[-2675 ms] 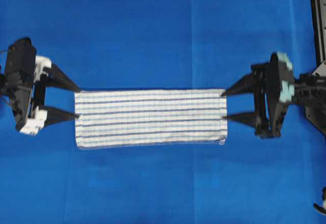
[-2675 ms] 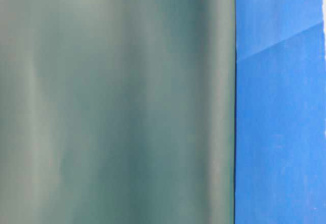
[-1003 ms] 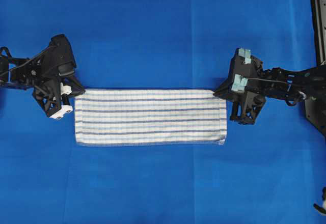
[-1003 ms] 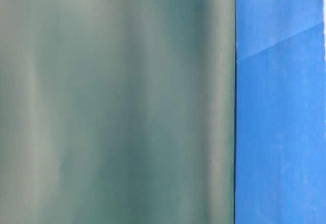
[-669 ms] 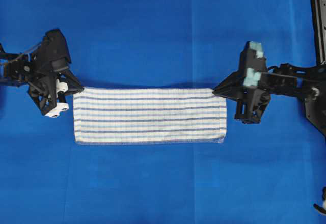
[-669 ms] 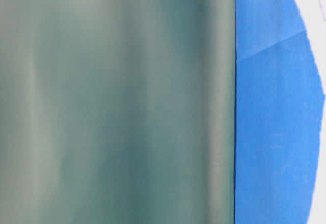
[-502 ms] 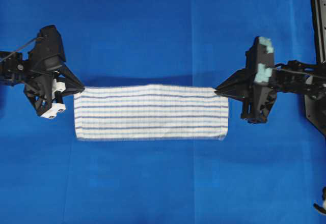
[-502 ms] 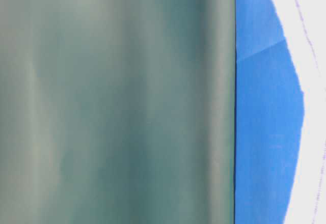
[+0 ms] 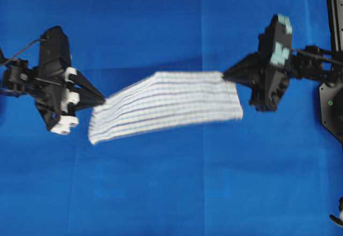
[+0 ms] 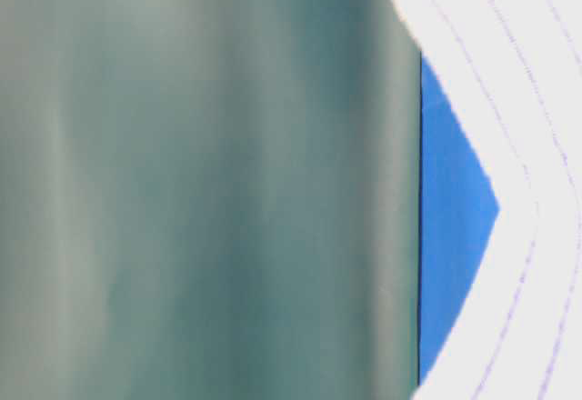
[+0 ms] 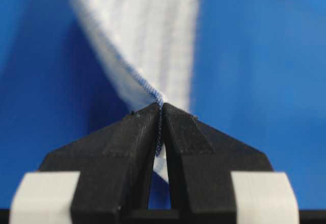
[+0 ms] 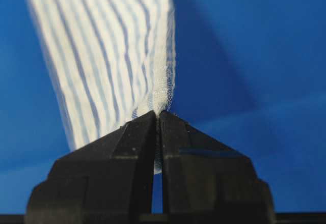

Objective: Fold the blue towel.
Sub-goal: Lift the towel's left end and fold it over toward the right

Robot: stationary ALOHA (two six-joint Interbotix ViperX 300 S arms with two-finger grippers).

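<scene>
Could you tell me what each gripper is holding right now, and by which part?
Both hold the blue towel: the left gripper and the right gripper each pinch a corner at opposite ends.

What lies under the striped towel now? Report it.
The towel hangs lifted between the left gripper and right gripper. Beneath it only the blue table cover and a shadow show; the patch directly below stays hidden.

Robot lab bench: plain blue table covering (image 9: 171, 21), two mounted arms.
</scene>
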